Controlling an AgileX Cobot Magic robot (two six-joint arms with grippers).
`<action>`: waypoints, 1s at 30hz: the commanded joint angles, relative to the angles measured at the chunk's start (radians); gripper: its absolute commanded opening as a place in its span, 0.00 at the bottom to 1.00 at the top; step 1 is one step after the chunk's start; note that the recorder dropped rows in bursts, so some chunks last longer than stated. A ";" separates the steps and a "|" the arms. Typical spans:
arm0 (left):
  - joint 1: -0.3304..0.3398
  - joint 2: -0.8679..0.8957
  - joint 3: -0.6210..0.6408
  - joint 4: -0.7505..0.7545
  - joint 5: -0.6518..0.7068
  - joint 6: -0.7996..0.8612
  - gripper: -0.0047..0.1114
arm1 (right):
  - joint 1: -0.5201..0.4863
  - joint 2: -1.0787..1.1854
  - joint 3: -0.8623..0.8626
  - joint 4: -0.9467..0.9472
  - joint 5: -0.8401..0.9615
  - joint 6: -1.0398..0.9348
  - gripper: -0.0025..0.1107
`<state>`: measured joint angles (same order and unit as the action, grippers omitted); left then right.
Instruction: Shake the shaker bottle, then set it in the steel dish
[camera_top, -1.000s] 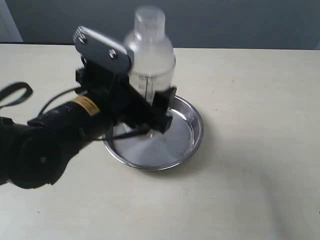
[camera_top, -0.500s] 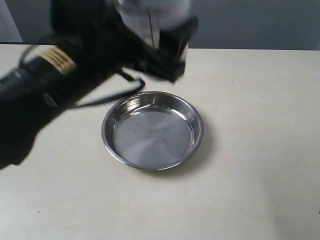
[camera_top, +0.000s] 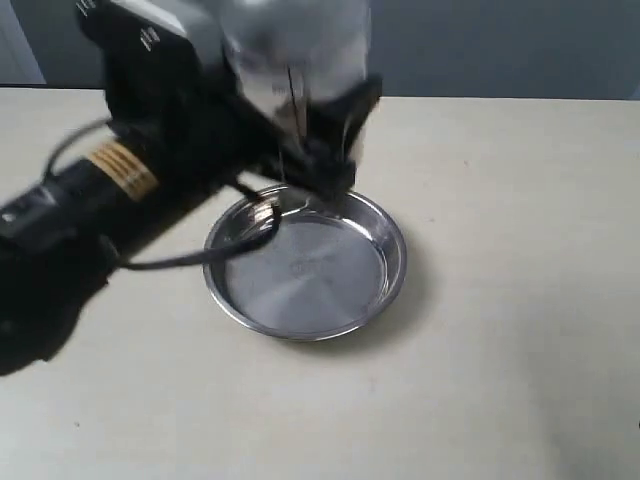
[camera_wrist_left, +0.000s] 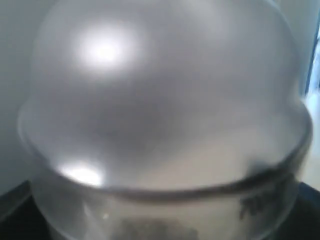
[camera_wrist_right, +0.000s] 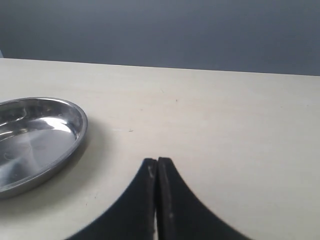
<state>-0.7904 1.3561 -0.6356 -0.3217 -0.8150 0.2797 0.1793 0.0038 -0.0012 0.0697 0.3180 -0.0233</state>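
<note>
My left gripper (camera_top: 315, 125) is shut on the frosted shaker bottle (camera_top: 295, 50) and holds it in the air above the far rim of the steel dish (camera_top: 395, 255). The bottle is blurred by motion and its top runs out of the exterior view. Its domed top (camera_wrist_left: 160, 90) fills the left wrist view, with a black scale mark at one side and dark granules low down. The dish lies bare on the table and also shows in the right wrist view as a steel dish (camera_wrist_right: 75, 125). My right gripper (camera_wrist_right: 157, 162) is shut on nothing, low over the table, apart from the dish.
The cream tabletop (camera_top: 500, 380) runs around the dish on all sides. A black cable (camera_top: 200, 255) from the left arm hangs over the dish's far-left rim. A dark wall (camera_top: 500, 45) stands behind the table's far edge.
A second ago the bottle was low at the dish's far rim. It shot up half a second ago, and has now come back down a little, staying in the left gripper.
</note>
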 joint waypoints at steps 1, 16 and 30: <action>0.003 -0.107 -0.061 0.017 0.068 0.043 0.04 | 0.000 -0.004 0.001 -0.005 -0.013 -0.003 0.02; -0.038 -0.080 -0.060 -0.031 -0.074 0.071 0.04 | 0.000 -0.004 0.001 -0.005 -0.013 -0.003 0.02; -0.052 -0.082 -0.055 -0.079 -0.044 0.116 0.04 | 0.000 -0.004 0.001 -0.005 -0.013 -0.003 0.02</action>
<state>-0.8149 1.3812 -0.6317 -0.5063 -0.7119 0.4064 0.1793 0.0038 -0.0012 0.0697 0.3180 -0.0256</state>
